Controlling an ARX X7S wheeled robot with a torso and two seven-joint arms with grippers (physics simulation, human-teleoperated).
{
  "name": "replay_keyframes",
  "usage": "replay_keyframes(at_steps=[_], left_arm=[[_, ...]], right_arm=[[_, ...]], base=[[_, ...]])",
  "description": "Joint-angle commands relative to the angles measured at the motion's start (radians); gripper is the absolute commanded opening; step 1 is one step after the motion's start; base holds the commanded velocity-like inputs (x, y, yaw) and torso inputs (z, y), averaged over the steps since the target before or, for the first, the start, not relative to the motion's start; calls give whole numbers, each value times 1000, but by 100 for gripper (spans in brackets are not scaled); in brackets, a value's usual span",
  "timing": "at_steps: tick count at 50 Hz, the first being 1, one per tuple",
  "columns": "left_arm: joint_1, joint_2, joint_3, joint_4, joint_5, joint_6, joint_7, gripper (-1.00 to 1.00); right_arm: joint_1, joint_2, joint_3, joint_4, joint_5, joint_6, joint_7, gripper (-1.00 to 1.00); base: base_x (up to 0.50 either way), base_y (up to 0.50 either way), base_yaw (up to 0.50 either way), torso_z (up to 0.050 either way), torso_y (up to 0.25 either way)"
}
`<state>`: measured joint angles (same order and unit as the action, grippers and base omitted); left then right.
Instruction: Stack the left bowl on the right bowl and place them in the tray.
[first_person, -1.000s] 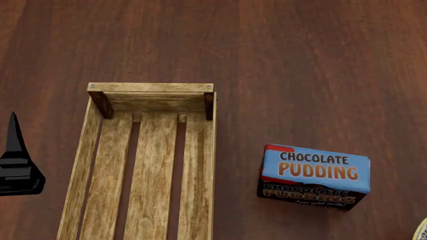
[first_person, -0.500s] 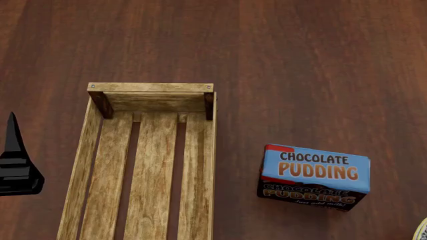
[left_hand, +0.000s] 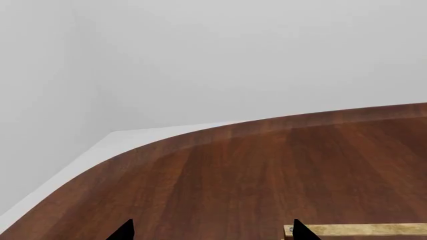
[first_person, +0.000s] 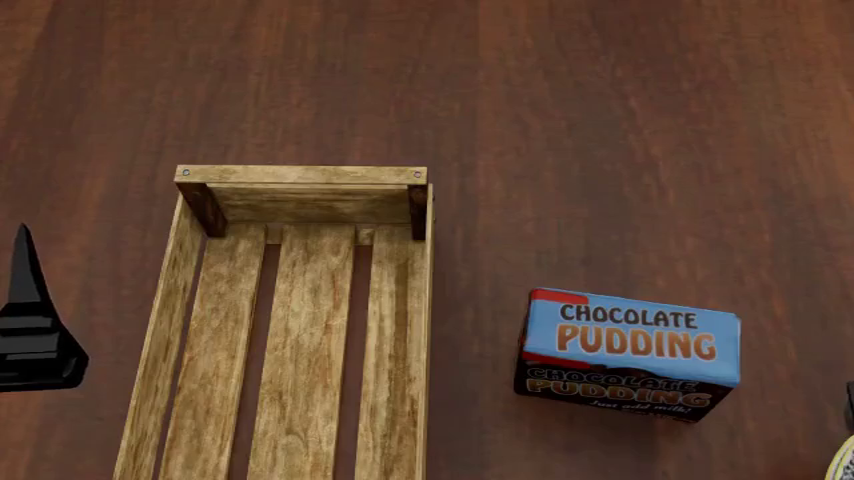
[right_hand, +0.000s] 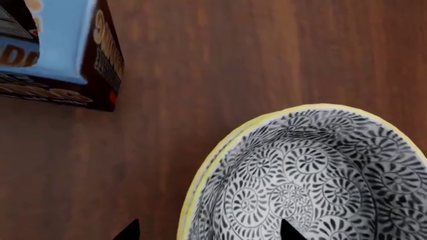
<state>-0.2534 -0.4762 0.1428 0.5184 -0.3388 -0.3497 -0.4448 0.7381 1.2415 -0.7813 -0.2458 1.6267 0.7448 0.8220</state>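
Right gripper (right_hand: 208, 234) spread open over bowl (right_hand: 313, 175); looks rigid, slick, breakable, so pinch the yellow rim.

tray (first_person: 300, 330): rough pale wood; table (first_person: 601, 130): smooth dk wood | bowl (right_hand: 313, 175): glossy, patterned; pudding box (first_person: 627, 352): printed card

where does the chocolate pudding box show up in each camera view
Head view: pudding box lower right, right of the tray.
Right wrist view: its corner at upper left, apart from the patterned bowl.
Left wrist view: not in it.
Shared landmark: the box itself.
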Motion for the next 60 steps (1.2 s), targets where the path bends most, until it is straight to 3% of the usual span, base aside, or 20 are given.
replay_keyframes(at_steps=[1,60], left_arm=[[0,-2,-1,2,-3,0,-2,100],[2,-10,3,1,-6,3,-12,100]], right_arm=[[-35,-25,-18,28,-37,-28,-17,100],[-103,-81,-50,125,-92,-81,-83,100]], base=[[0,0,0,0,0],[0,0,0,0,0]])
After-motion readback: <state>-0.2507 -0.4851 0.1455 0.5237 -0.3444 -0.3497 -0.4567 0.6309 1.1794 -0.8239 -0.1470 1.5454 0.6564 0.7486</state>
